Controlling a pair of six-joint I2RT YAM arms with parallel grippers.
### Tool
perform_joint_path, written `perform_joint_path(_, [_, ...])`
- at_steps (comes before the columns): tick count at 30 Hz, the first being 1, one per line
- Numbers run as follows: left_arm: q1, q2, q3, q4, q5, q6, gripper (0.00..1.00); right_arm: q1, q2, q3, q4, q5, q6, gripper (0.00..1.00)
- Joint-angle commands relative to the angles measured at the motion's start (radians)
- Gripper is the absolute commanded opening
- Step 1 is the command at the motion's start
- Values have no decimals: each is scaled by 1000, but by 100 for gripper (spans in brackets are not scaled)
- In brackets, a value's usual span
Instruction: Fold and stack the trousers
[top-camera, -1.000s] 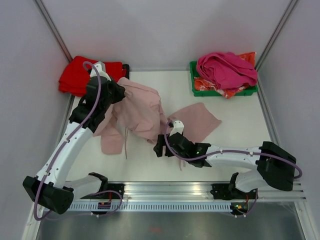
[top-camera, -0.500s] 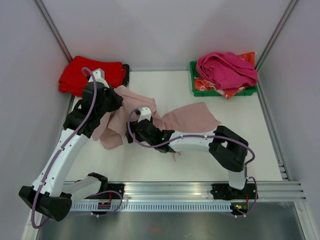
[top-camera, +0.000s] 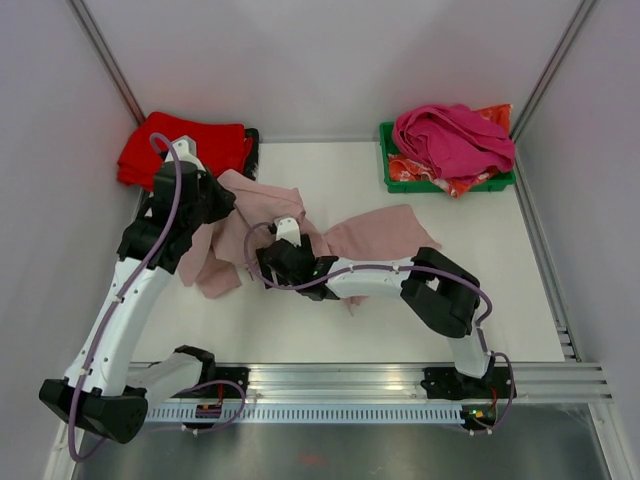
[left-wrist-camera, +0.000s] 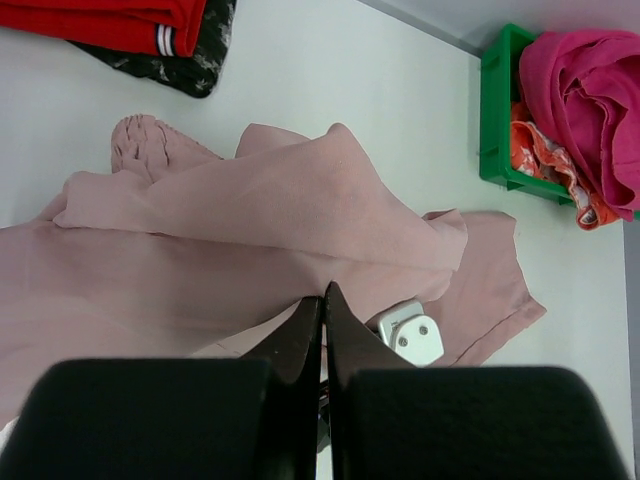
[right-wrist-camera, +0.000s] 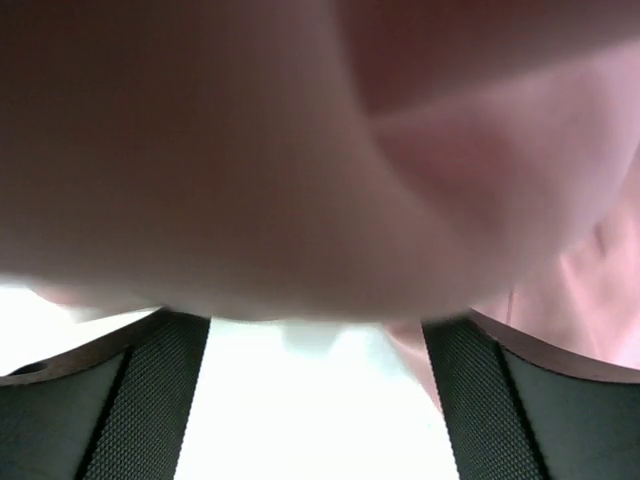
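White table (top-camera: 510, 250), pale walls on three sides.

Back-left corner: stack of red folded clothes (top-camera: 160, 150).

Left gripper (left-wrist-camera: 322, 300): fingers pressed together, pinching a fold of the trousers (top-camera: 270, 215) and holding that part up off the table, just in front of the red stack.

Trousers: crumpled across the left-centre of the table, with one leg lying flat out to the right. No fold made yet.

Right gripper (right-wrist-camera: 318, 395): jaws wide apart with nothing between them, pushed in low under the raised cloth. Pink fabric fills its wrist view above the fingers. I cannot tell which part of the garment that is.

Back-right: green bin (top-camera: 386, 160) with a magenta garment (top-camera: 450, 135) heaped in it.

Step, as I judge it: early. I am after a second hold so the trousers can be spread flat before folding.

Next move: close the right jaws on an edge rather than a bunch of layers. Then draw both arms apart to open the cloth out.
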Motion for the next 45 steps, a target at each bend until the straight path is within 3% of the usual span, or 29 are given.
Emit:
perform_joint_path(1, [17,6,28,57,45,-36,2,-7,-24,-19,-7,18,-14,91])
perform_joint_path(4, [37,17,21,74,71,-46,2,-7,-93,-140,140,-6,-47,96])
perform_joint_path(7, [64,37,11,86,115,-68,2,-50,-152,-368,489,-144,-19,98])
perform_joint_path(8, [64,43,13,84,115,-68,2,-58,-152,-383,523,-161,-18,98])
perform_joint_path(18, [78,20,-39,77,186,-122,2,-68,-72,-367,807,-250,-37,96])
perform_joint_path(24, [83,15,1,46,174,-106,2,-68,43,-265,792,-265,-29,79])
perform_joint_path(26, [93,14,30,28,170,-91,2,-67,45,-248,762,-256,-34,64])
perform_joint_path(27, [99,12,37,23,163,-85,2,-68,37,-252,759,-249,-44,50])
perform_joint_path(28, [107,6,51,19,160,-79,2,-68,23,-261,736,-221,-55,16])
perform_joint_path(29, [121,5,54,17,157,-74,2,-68,-21,-261,710,-204,-66,1])
perform_joint_path(33, [135,3,84,-7,119,10,2,-73,-258,-318,587,-127,-133,0])
perform_joint_path(39, [133,-4,137,-104,82,130,2,-78,-754,-320,182,26,-172,0])
perform_joint_path(41, [133,-29,136,-121,104,147,2,-78,-925,-268,3,115,-190,0])
perform_joint_path(45, [133,-46,93,-193,123,177,2,-81,-1055,-61,-308,201,-239,0])
